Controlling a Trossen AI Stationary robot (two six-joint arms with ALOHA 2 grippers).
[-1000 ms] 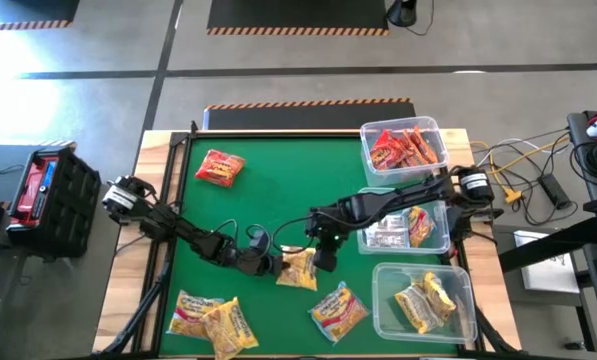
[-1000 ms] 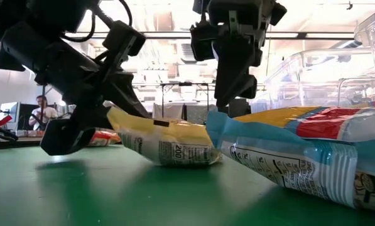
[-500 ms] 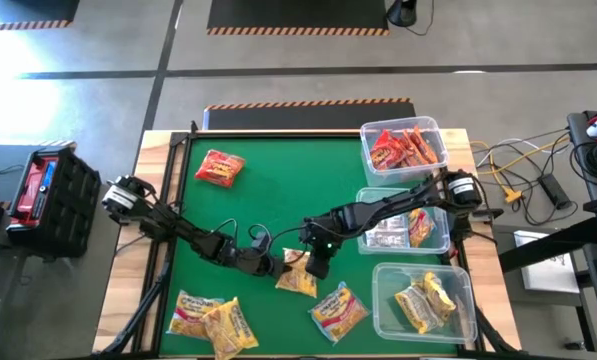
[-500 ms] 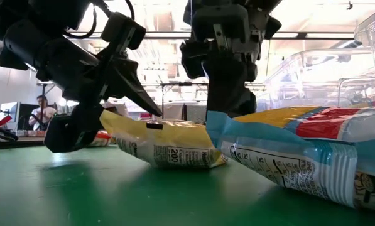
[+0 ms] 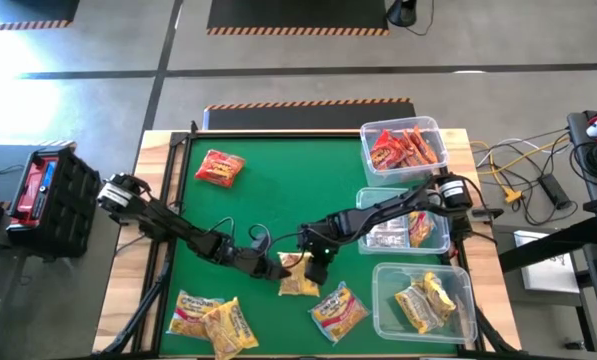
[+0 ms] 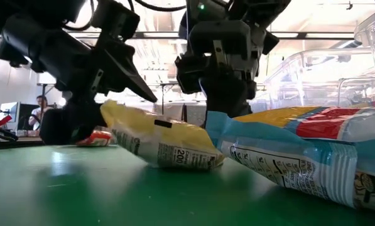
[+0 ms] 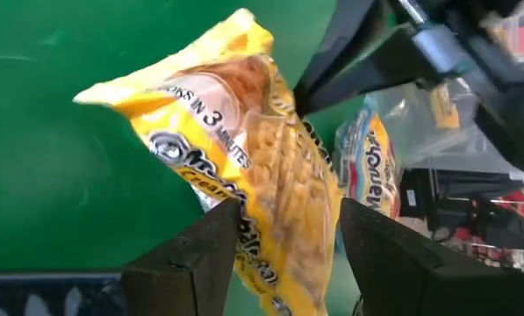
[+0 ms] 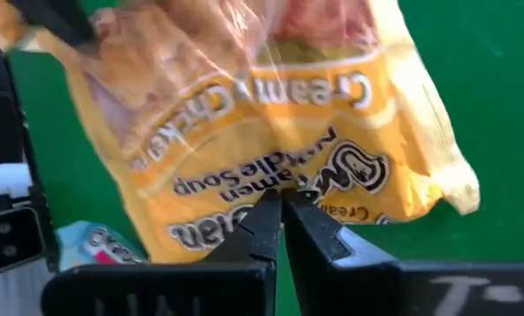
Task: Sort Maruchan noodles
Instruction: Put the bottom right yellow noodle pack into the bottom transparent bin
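A yellow Maruchan noodle packet (image 5: 298, 278) lies in the middle of the green table, between my two grippers. In the low view the packet (image 6: 165, 141) has its left end raised and its right end down on the table. My left gripper (image 5: 276, 266) is open, and its fingers (image 7: 216, 250) stand on either side of the packet's one end (image 7: 283, 219). My right gripper (image 5: 314, 266) is shut on the opposite side. Other packets lie loose: a red one (image 5: 219, 167), yellow ones (image 5: 208, 320), and a yellow-and-blue one (image 5: 338, 310). My left gripper's open fingers flank the packet's end (image 7: 279, 254), coming in slanting from the table's left. I cannot tell whether they touch it. My right gripper pinches the packet's edge (image 8: 283, 180) between its two shut fingertips, slanting down from the right. The packet is tilted, its lower end on the table.
Three clear bins stand along the right edge: a far one with red packets (image 5: 403, 147), a middle one (image 5: 403, 228) with blue-white packets, and a near one (image 5: 423, 298) with yellow packets. In the low view the yellow-and-blue packet (image 6: 313, 157) lies close by on the right.
My right gripper has come down toward the table's near edge onto the yellow packet and has shut on its edge. My left gripper has opened and let go of the packet's other end. The packet has stayed in place, and its left end has tipped up a little.
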